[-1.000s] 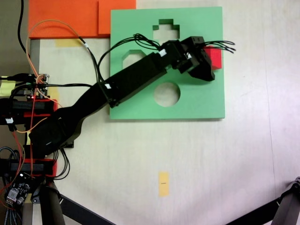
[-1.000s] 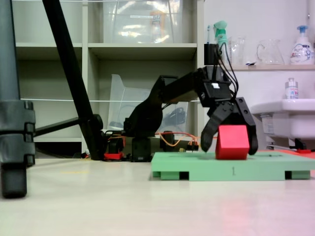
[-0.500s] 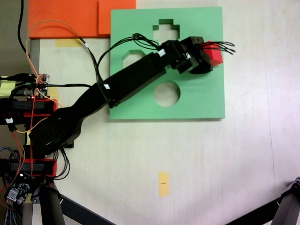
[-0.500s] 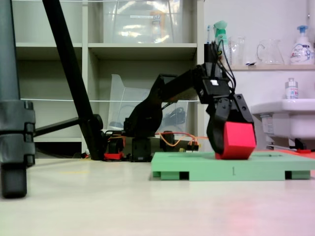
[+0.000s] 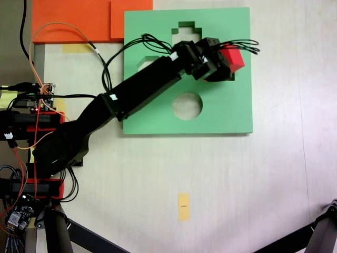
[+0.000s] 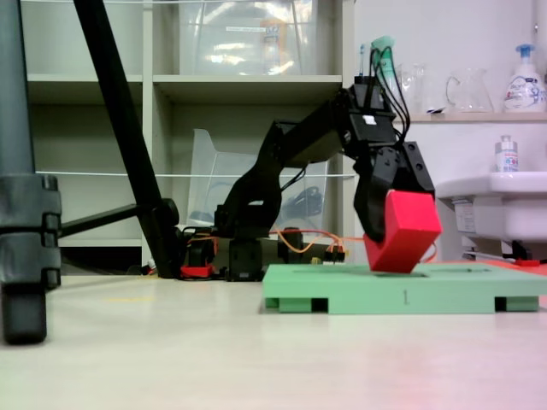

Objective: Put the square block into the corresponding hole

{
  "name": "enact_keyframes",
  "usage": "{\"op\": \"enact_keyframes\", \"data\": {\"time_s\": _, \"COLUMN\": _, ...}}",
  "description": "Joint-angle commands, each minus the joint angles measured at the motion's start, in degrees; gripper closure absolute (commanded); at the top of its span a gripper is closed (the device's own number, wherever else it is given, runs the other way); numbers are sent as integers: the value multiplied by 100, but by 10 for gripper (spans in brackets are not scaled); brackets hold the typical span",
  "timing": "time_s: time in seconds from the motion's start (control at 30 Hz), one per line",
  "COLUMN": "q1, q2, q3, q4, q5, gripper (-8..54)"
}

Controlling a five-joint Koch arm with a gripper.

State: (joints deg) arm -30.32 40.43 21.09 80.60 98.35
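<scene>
The square block [image 5: 234, 57] [image 6: 403, 232], a bright red foam cube, is clamped in my gripper [image 5: 223, 65] [image 6: 390, 213], which is shut on it. In a fixed view from the side the cube hangs tilted, its lowest corner just above the green foam board [image 6: 402, 295]. From above, cube and gripper sit over the board's [image 5: 221, 113] right part. The corresponding hole lies hidden under them. The cross-shaped cutout [image 5: 185, 31] and a round cutout [image 5: 187, 105] show, while the arm covers most of the octagonal cutout [image 5: 146, 61].
Orange foam sheets [image 5: 79, 18] lie at the board's upper left. The arm's base, red parts and wires [image 5: 31, 113] are at the left edge. A yellow tape strip [image 5: 183, 205] marks the table top below. Tripod legs [image 5: 79, 232] [image 6: 120, 128] stand near the front.
The gripper closed on the red cube, then lifted and tilted it off the board, shifting slightly toward the top of the overhead picture.
</scene>
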Motion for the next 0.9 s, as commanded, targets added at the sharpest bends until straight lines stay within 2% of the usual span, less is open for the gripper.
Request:
{"op": "enact_keyframes", "data": {"time_s": 0.0, "q1": -53, "q2": 431, "q3": -237, "q4": -132, "q5": -18, "gripper": 239}}
{"op": "enact_keyframes", "data": {"time_s": 0.87, "q1": -18, "q2": 756, "q3": -229, "q4": -1037, "q5": -571, "gripper": 239}}
